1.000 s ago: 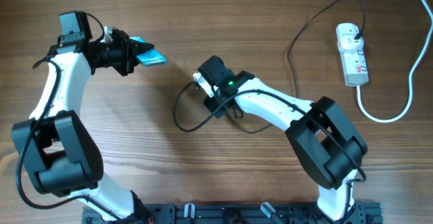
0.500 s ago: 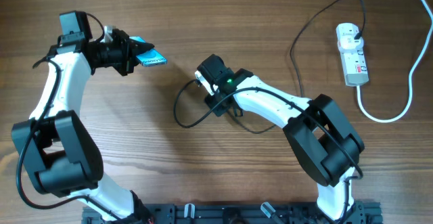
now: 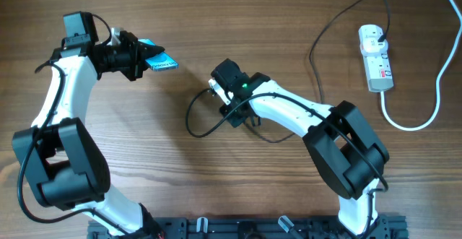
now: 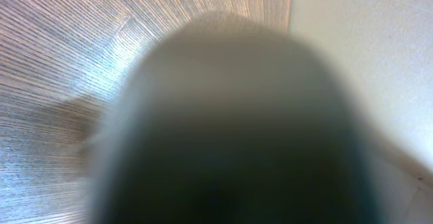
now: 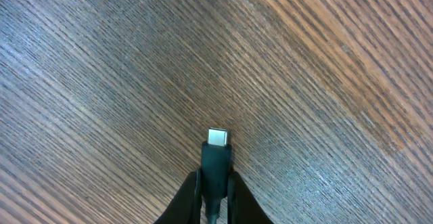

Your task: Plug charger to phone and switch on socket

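My left gripper (image 3: pixel 148 57) is shut on the phone (image 3: pixel 163 63), holding its turquoise screen above the table at the upper left. In the left wrist view a dark blurred shape (image 4: pixel 230 129), very close to the lens, fills most of the frame. My right gripper (image 3: pixel 214 87) is shut on the charger's dark connector (image 5: pixel 216 158), whose metal tip points away from me over the wood. The thin black cable (image 3: pixel 195 123) loops beneath the right arm and runs up to the socket (image 3: pixel 376 57), a white power strip at the far right.
The strip's thick white cord (image 3: pixel 415 123) curves down and back up along the right edge. Wooden table (image 3: pixel 216 22) lies between the phone and the connector. A black rail (image 3: pixel 238 228) runs along the front edge.
My right gripper with the connector has shifted very slightly to the right. The left arm and phone have not moved.
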